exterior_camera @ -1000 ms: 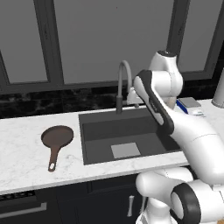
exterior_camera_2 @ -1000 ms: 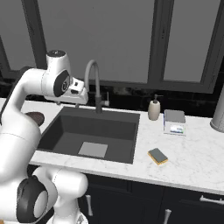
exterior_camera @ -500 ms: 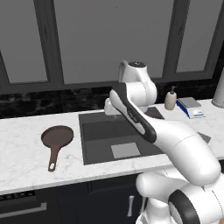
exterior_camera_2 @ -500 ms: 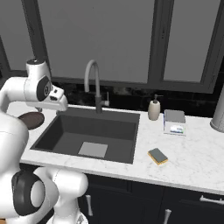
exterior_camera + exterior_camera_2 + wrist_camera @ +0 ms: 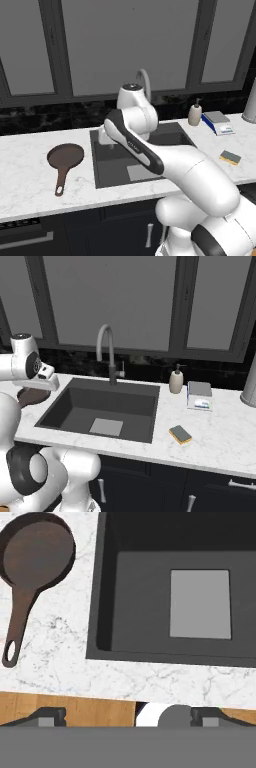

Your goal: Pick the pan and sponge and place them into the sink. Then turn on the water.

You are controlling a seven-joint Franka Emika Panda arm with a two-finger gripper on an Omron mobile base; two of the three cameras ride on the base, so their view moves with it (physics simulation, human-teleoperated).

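Observation:
The pan [image 5: 65,156] lies on the white counter left of the sink [image 5: 100,172], its long handle pointing toward the front edge. In the hand view the pan [image 5: 37,554] sits at the upper left and the sink [image 5: 105,612] with its light grey patch on the right. My gripper [image 5: 130,716] is open with nothing between its fingertips [image 5: 50,714]. It hovers above the counter at the sink's left rim, right of the pan. The hand [image 5: 41,384] partly covers the pan [image 5: 31,396]. The sponge [image 5: 180,434] rests on the counter right of the sink [image 5: 150,440]. No water runs from the faucet [image 5: 105,348].
A beige soap bottle [image 5: 175,381] and a blue-and-white flat box [image 5: 199,395] stand behind the sponge, with a grey cylinder [image 5: 250,383] at the far right. A dark backsplash and windows close off the back. The wooden floor shows below the counter's front edge in the hand view.
The arm has swung left from in front of the faucet, across the sink, to its left rim near the pan. The gripper has stayed open and empty.

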